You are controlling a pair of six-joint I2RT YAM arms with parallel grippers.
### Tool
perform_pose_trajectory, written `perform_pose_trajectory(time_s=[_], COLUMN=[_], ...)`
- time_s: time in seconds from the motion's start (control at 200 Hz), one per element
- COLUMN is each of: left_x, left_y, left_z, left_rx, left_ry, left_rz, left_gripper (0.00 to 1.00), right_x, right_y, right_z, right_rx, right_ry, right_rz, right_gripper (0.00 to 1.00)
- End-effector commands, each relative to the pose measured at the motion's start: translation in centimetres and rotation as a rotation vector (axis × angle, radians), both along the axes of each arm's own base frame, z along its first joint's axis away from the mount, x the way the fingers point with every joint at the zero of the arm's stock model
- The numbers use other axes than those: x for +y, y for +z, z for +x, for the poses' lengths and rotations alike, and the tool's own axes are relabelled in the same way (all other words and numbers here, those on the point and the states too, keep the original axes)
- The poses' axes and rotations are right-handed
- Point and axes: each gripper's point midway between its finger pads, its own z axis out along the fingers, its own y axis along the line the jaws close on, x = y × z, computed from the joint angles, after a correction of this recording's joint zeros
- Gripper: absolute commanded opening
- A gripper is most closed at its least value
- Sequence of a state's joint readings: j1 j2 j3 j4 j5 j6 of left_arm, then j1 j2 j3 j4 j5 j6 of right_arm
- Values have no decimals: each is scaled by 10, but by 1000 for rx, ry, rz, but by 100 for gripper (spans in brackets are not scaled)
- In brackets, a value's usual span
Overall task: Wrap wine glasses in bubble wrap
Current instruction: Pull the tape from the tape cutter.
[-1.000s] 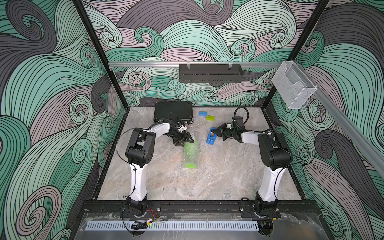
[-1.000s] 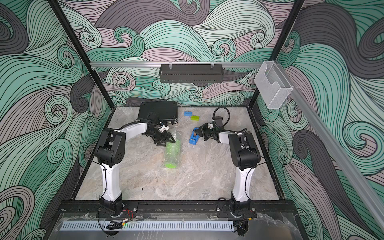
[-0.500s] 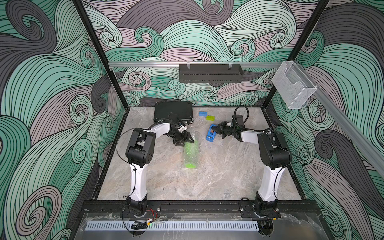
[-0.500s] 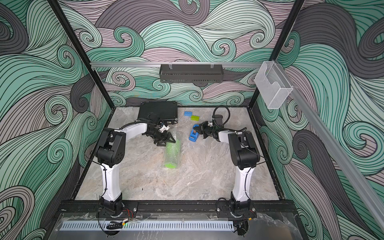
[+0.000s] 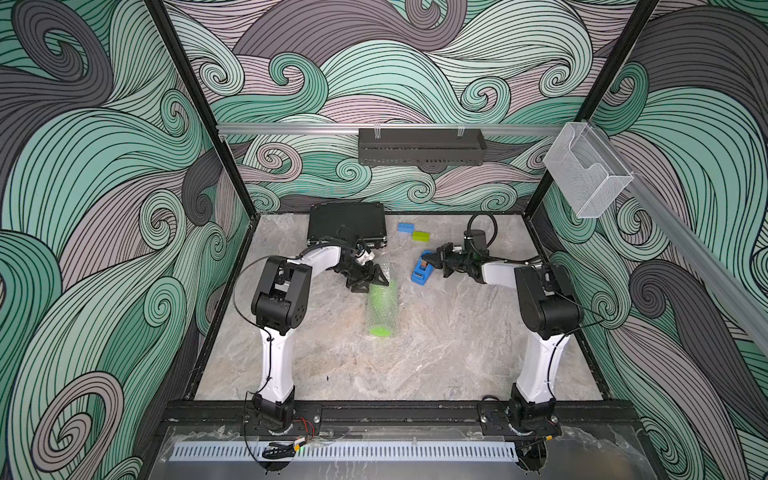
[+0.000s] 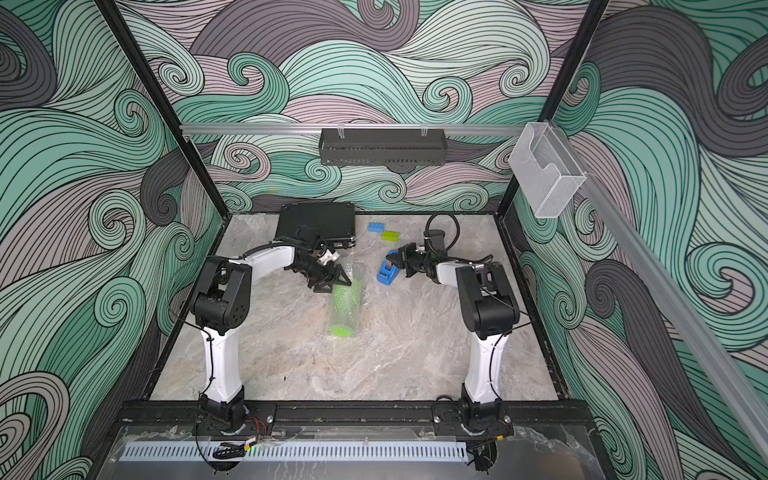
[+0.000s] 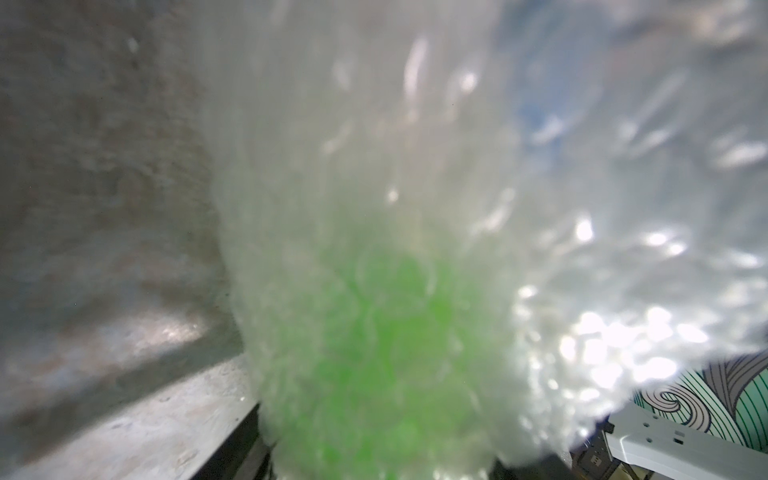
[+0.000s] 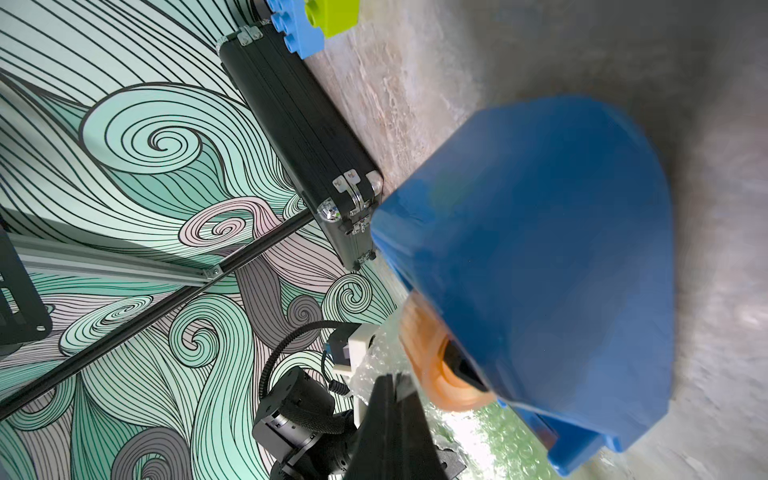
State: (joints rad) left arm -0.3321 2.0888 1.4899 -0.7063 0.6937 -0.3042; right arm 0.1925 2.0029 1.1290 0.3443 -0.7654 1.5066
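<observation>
Little is seen to have changed over the last second. The right pincer point(image 5: 432, 262) is shifted only slightly at the top of the blue tape dispenser point(image 5: 423, 274), while the left pincer point(image 5: 369, 282) and the wrapped roll are found where they were. The right pincer is closed tight at the dispenser; whether a tape end is pinched cannot be told. The left pincer's jaws are held wide apart at the far end of the roll, and whether the wrap is actually pressed by them cannot be told. From this the rolling is judged to be done, and the step in hand is taken to be the fetching of tape so that the wrap can be sealed. The goblet point(image 5: 380, 331) is laid on its side inside the bubble wrap point(image 5: 382, 303), near the middle of the bench point(image 5: 415, 365) and apart from the dispenser. Its long axis is directed from the far side towards the near edge, almost straight. A bright green round face is shown at the near end, though foot or mouth cannot be decided through the wrap.
</observation>
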Motion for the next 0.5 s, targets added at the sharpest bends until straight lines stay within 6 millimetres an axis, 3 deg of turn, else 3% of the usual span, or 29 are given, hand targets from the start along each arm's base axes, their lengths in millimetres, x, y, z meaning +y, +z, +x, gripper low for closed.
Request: perform_pose_trajectory(time_s=[0.0, 0.13, 0.295, 0.375, 0.425, 0.495], left_x=[31, 32, 31, 32, 31, 29], left_y=[-61, -56, -59, -54, -55, -60], left_z=[-42, -39, -43, -39, -41, -44], left_rx=[172, 157, 174, 152, 160, 182], left_ry=[-10, -17, -12, -15, -12, -7], left_rz=[236, 249, 232, 243, 238, 222], left_gripper=[69, 69, 69, 69, 69, 69], right_x=[7, 8, 11, 11, 11, 9], right_y=[16, -12, 38, 51, 44, 16], right_z=[3, -3, 6, 10, 11, 6], right_rx=[-69, 24, -48, -72, -65, -2], right_ry=[15, 7, -51, -55, -51, -59], right_rz=[19, 25, 83, 96, 86, 73], right_gripper=[0, 0, 0, 0, 0, 0])
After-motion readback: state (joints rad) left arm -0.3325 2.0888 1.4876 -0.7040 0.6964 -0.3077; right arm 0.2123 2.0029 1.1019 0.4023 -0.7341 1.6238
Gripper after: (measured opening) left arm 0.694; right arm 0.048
